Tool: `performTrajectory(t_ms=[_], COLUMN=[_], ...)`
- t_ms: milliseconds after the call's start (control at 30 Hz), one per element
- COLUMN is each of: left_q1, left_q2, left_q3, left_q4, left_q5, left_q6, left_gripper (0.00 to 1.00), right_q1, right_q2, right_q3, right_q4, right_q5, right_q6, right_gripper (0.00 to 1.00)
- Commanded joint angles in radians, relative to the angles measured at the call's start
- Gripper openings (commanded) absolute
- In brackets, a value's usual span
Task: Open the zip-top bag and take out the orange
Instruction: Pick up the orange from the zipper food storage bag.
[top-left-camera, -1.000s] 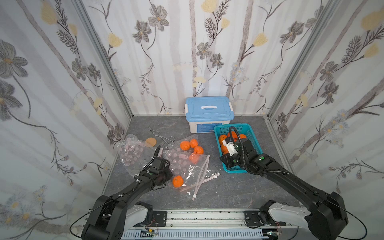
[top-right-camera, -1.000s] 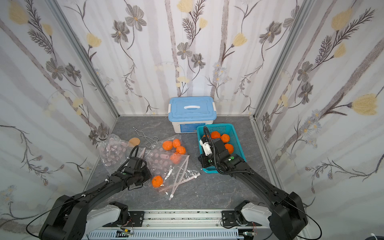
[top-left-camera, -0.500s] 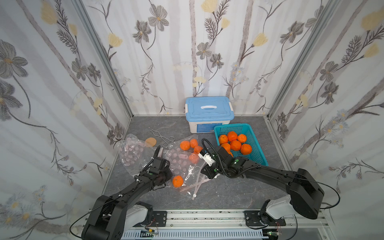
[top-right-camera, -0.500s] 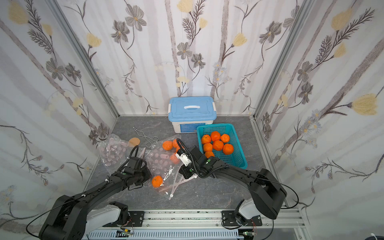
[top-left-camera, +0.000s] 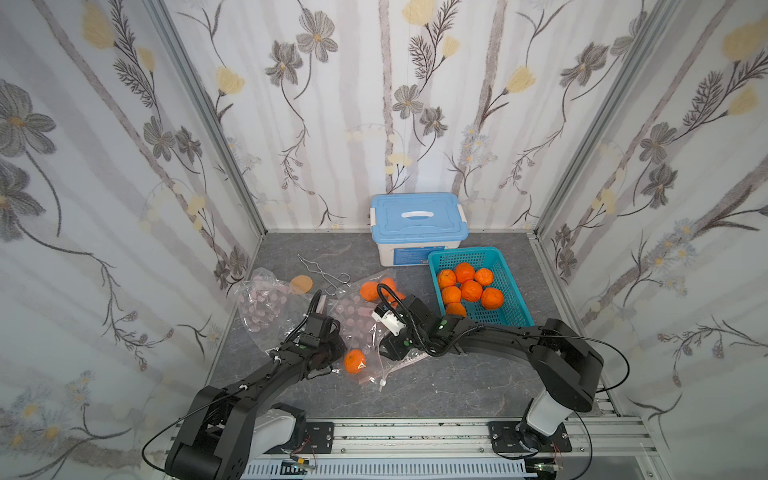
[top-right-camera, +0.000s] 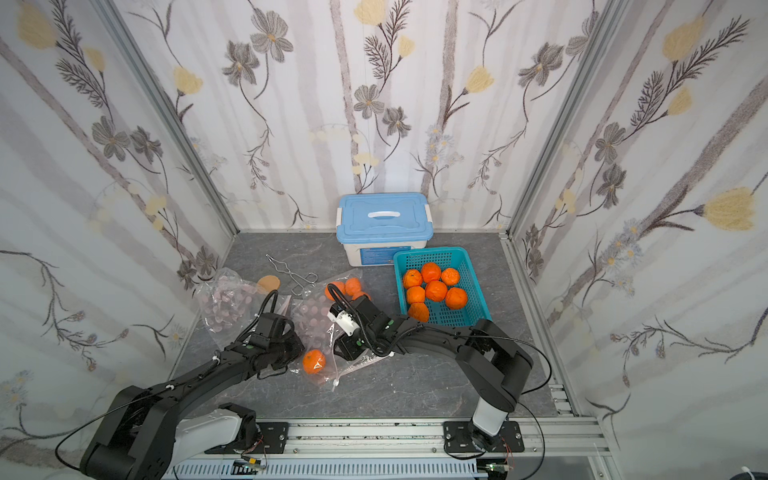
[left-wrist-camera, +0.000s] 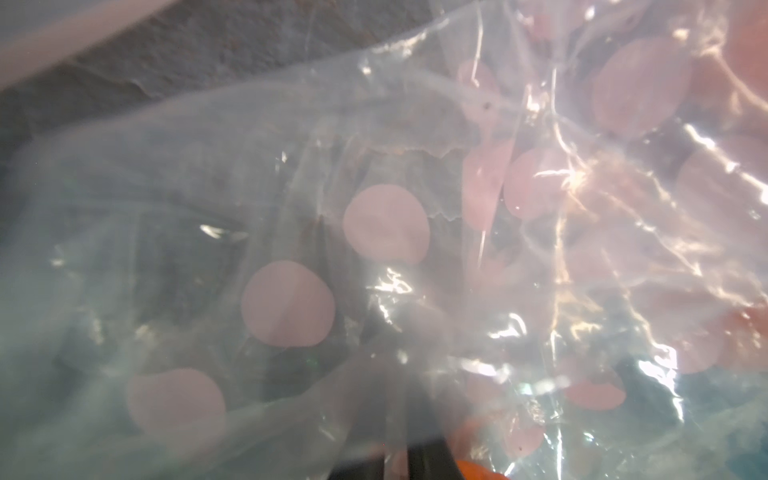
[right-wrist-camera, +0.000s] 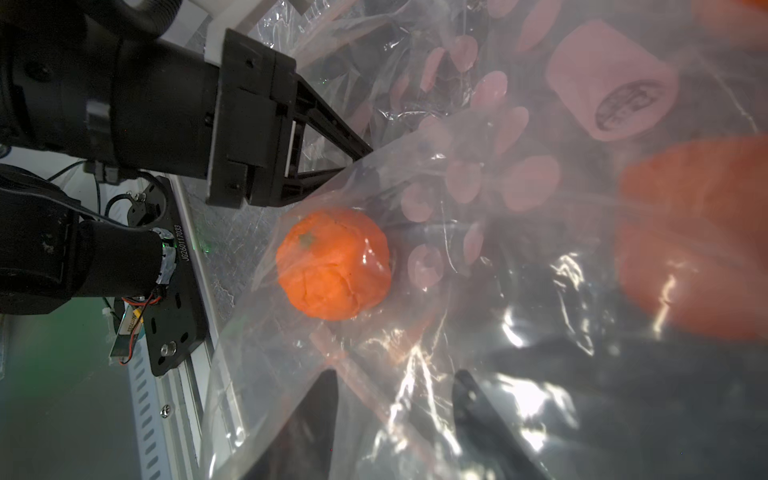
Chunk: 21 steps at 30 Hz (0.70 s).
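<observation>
Wrinkled orange (top-left-camera: 354, 360) inside crumpled, pink-dotted zip-top bag (top-left-camera: 355, 311)

Both top views look steeply down from high behind the left gripper (right-wrist-camera: 357, 160) and right gripper (right-wrist-camera: 397, 374), while each wrist view sits close against the bag (left-wrist-camera: 374, 208), the right one sharing with them the orange (right-wrist-camera: 332, 266) ahead of its jaws.

In a top view I have the box (top-left-camera: 417, 226) at centre frame, against the back wall. The basket (top-left-camera: 509, 307) sits just before it, to the right, with oranges (top-left-camera: 469, 286) in it. Tongs (top-left-camera: 322, 272) lie left of the box, a disc (top-left-camera: 301, 284) just beside them at the far edge of a second bag (top-left-camera: 262, 307). The bag (top-left-camera: 357, 320) lies left of the basket, one orange (top-left-camera: 354, 360) in its near end and more fruit (top-left-camera: 369, 291) at its far end.
</observation>
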Motion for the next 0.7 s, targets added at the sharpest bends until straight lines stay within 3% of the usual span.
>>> performTrajectory(t_ms=[0,667], left_q1=[-0.001,-0.003], left_q2=[0.0,0.002], left_q3=[0.001,-0.007], left_q4=[-0.033,-0.028], left_q5=[0.011,0.011], left_q6=[-0.003,-0.004], left_gripper=[0.14,0.14], right_q1=[0.011,0.129], right_q2=[0.04,0.276], right_q3=[0.03,0.188], right_q4=[0.111,0.15], right_q5=[-0.019,-0.013], right_q6=[-0.012,-0.053], right_gripper=[0.51,0.71])
